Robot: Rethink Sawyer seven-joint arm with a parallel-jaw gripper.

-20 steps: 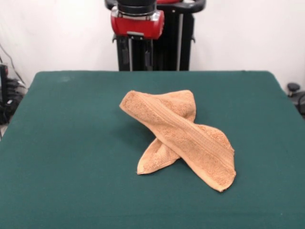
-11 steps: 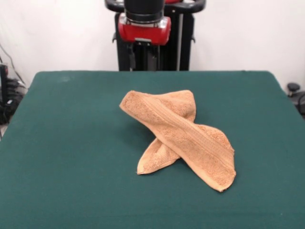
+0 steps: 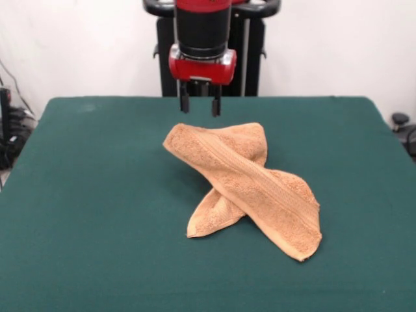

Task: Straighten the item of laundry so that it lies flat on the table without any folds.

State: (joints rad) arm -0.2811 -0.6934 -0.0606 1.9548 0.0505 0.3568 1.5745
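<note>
From my station I see the gripper [image 3: 200, 109] lower in the frame than half a second ago: the red collar that sat near the top edge has dropped, and the two dark fingers [image 3: 185, 103] now show in full beneath it, pointing straight down. They stand apart with a clear gap of green between them, and they hold nothing. Their tips hang in the upper middle of the picture, above the far part of the desk [image 3: 84, 195] and just above the upper end of the towel [image 3: 250, 182], not touching it. The towel itself has not shifted across the three pictures. It lies around the centre of the desk, slightly right of the middle, folded over on itself: a long band with a ribbed strip runs from upper left down to lower right, and a second flap pokes out from under it toward the lower left, so the two parts cross.
</note>
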